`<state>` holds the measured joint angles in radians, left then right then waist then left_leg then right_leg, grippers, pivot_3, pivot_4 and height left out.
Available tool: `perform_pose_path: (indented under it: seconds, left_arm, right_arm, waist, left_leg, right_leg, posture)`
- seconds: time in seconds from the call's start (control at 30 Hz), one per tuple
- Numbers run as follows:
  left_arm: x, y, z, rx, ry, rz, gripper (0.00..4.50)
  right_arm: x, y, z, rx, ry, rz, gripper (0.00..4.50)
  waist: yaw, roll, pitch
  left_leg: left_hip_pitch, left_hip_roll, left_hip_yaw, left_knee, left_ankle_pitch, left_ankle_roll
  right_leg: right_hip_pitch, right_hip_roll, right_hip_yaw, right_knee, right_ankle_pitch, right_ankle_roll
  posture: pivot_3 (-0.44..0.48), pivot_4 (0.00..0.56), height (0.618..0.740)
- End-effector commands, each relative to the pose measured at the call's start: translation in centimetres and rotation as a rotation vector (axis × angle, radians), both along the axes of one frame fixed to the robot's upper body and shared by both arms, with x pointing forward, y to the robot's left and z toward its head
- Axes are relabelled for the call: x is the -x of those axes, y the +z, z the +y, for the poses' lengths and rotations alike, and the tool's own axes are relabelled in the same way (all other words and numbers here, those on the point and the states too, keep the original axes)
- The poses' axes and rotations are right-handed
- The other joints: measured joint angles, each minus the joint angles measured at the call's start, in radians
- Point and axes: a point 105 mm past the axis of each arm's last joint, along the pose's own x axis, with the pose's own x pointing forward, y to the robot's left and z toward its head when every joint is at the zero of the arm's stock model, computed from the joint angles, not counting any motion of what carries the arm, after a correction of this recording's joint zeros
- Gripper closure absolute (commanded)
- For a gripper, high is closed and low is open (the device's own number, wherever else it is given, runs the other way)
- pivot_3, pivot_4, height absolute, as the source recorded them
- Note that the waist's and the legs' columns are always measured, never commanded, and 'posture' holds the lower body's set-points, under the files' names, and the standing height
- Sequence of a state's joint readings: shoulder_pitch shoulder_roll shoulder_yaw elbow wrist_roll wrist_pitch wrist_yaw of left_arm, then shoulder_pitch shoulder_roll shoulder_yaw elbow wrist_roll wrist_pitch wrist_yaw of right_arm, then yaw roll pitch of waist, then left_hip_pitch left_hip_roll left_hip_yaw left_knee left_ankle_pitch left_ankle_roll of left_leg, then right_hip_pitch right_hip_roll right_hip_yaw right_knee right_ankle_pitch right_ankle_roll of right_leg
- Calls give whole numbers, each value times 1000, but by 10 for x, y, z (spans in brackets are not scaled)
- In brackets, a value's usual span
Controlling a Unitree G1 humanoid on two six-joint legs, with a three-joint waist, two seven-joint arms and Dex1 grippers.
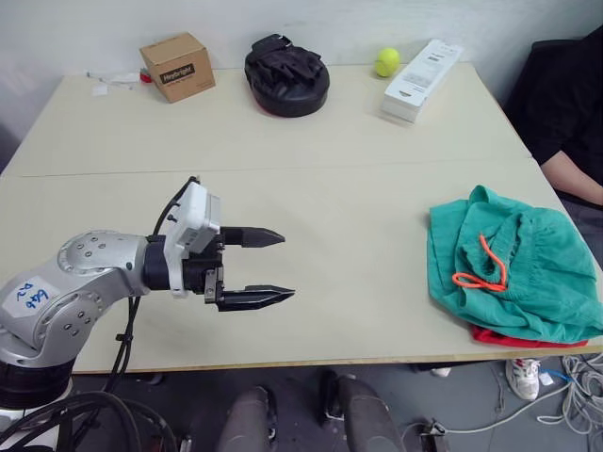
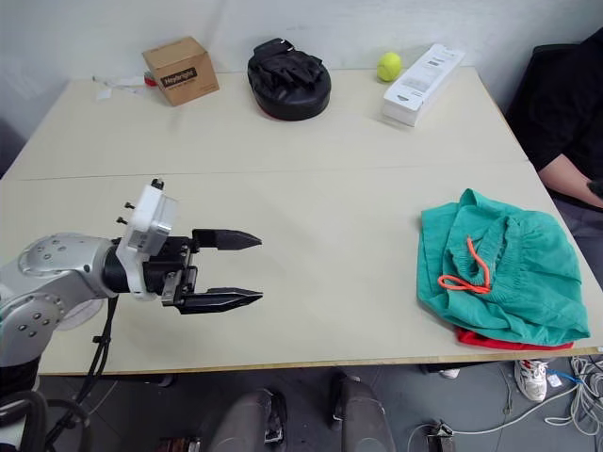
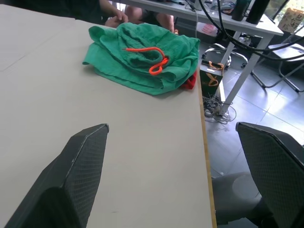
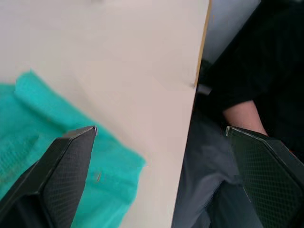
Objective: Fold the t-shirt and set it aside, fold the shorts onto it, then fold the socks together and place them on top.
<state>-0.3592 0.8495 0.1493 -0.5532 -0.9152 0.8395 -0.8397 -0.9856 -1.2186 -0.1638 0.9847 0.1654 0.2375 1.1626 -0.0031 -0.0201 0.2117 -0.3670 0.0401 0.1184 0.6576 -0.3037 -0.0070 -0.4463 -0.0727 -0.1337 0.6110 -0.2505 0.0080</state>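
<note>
The left pincer (image 1: 275, 266) hovers released over the near part of the counter (image 1: 330, 198), with nothing between its spread fingers. The right pincer (image 4: 156, 137) is also released and hangs empty above the shorts (image 1: 528, 268), which lie crumpled at the counter's right edge upon the t-shirt (image 1: 528, 339). Farther back stand a box (image 1: 177, 66), a black pad (image 1: 286, 75), a ball (image 1: 386, 62) and a white case (image 1: 421, 80).

**Readable markings**

The cardboard box (image 1: 177, 66) at the table's far edge carries a dark label reading roughly "Heybright". A blue handwritten scrawl sits on a white sticker (image 1: 27, 298) on the left arm, illegible. Print on the white box (image 1: 422, 79) is too small.
</note>
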Motion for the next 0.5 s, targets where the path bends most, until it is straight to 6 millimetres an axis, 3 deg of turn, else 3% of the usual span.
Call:
perform_pose_path:
  seconds: [0.03, 0.17, 0.27, 0.33, 0.43, 0.5]
  left_arm:
    - [-4, 2, 12, -29, 118, -61, 0]
    - [-13, -13, 37, -92, 332, -79, 0]
    - [-11, -25, 57, -151, 472, -85, 0]
    - [-9, -38, 85, -224, 647, -91, 0]
    - [7, -55, 128, -327, 883, -94, 0]
    - [22, -62, 150, -364, 1008, -83, 0]
  right_arm:
    - [-22, 11, 72, -36, 330, -39, 44]
    - [-15, -5, 171, -102, 766, 7, 44]
    - [9, -18, 237, -123, 1043, 34, 44]
    - [30, -22, 278, -158, 1215, 40, 44]
    - [54, -28, 308, -173, 1368, 49, 44]
    - [64, -31, 317, -170, 1435, 58, 44]
  waist:
    - [-9, -2, 1]
    - [-9, -2, 1]
    - [4, -1, 1]
    - [3, -1, 1]
    - [1, -2, 1]
    - [1, -2, 1]
  left_leg:
    - [-1, 1, 1, 0, -1, -1]
    - [3, 4, 0, 0, -1, -4]
    - [4, 6, 0, -1, -2, -6]
    - [1, 7, -1, 0, -3, -6]
    - [-2, 7, 0, 2, -5, -4]
    - [-2, 6, 0, 3, -9, 0]
  right_leg:
    - [1, 2, 3, 0, 1, -1]
    - [-2, 4, 3, 8, 1, -3]
    - [-5, 5, 3, 10, -1, -6]
    - [-7, 5, 2, 11, -1, -7]
    - [-10, 4, 2, 11, -1, -8]
    - [-10, 2, 2, 11, 0, -8]
  posture:
    - [0, 150, 740]
    - [0, 150, 740]
    - [0, 150, 740]
    - [0, 150, 740]
    - [0, 150, 740]
    - [0, 150, 740]
